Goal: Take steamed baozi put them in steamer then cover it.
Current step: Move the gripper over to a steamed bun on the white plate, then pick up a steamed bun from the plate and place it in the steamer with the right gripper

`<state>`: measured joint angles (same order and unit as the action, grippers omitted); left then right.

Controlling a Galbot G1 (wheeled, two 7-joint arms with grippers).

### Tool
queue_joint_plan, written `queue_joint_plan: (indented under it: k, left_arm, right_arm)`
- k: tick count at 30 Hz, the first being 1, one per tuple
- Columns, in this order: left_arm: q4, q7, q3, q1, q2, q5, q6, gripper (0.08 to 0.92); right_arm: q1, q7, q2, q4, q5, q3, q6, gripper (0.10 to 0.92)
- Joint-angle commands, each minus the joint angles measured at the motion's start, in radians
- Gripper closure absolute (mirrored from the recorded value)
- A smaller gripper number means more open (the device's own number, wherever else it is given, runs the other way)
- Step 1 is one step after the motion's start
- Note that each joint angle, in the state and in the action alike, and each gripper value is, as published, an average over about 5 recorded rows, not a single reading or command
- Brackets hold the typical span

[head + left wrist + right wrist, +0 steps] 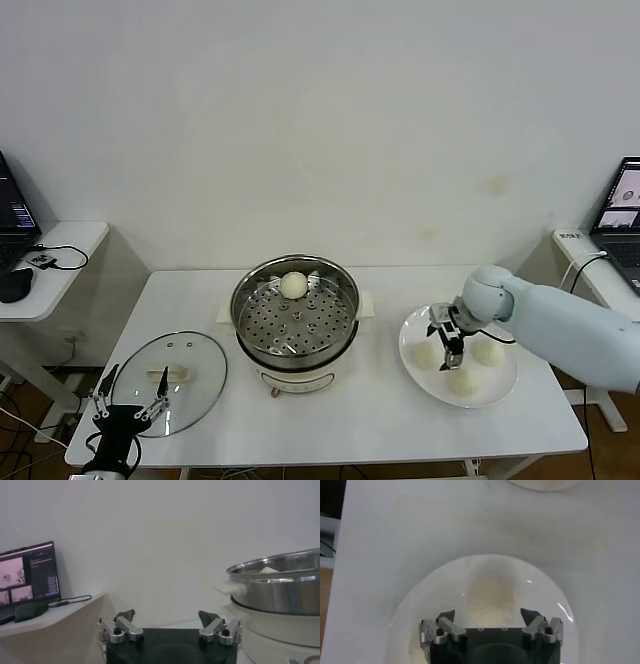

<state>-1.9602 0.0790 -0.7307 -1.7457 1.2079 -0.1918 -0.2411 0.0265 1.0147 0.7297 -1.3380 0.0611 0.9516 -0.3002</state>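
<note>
The shiny steamer [295, 320] stands mid-table with one baozi [293, 285] on its perforated tray. Three more baozi [427, 354] [488, 351] [461, 381] lie on a white plate [505, 388] at the right. My right gripper [447, 335] hangs open just over the plate's left bun. In the right wrist view a cream baozi [489, 592] lies between the spread fingertips of the right gripper [487, 615]; whether they touch it I cannot tell. The glass cover [170, 383] lies flat at the table's left front. My left gripper [130, 395] waits open beside it, empty [167, 616].
The left wrist view has the steamer wall [280, 587] at one side and a laptop [27, 575] on a side desk. Another laptop [622, 205] sits on a desk at the far right. A white wall backs the table.
</note>
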Motion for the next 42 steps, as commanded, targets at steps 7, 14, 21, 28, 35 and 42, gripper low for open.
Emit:
queue_joint_plan:
  k: [7,14,21,28,35,42]
  left_arm:
    - [0.003,0.002,-0.001,0.000,0.006,0.008,-0.005,0.177]
    - [0.006,0.002,-0.001,0.001,0.007,0.008,-0.007,0.177]
    - [0.003,0.002,-0.001,0.002,0.006,0.008,-0.007,0.177]
    - [-0.001,0.002,-0.002,0.006,-0.005,0.004,-0.007,0.177]
    - [-0.005,0.003,0.010,0.015,-0.017,0.003,-0.006,0.177]
    - [-0.016,0.004,0.012,0.022,-0.032,-0.001,-0.004,0.177]
  right_arm:
    - [-0.059,-0.017,0.052,0.058,0.051,-0.046,0.008,0.278]
    - [-0.058,-0.019,0.054,0.057,0.057,-0.051,0.006,0.384]
    - [0.002,0.001,0.025,0.022,0.026,-0.052,0.006,0.414]
    - [0.193,0.029,-0.062,-0.077,-0.108,-0.021,-0.017,0.414]
    - [0.529,0.019,-0.045,-0.145,-0.298,0.168,-0.071,0.408]
    - [0.727,-0.051,0.141,-0.137,-0.499,0.280,-0.166,0.402]
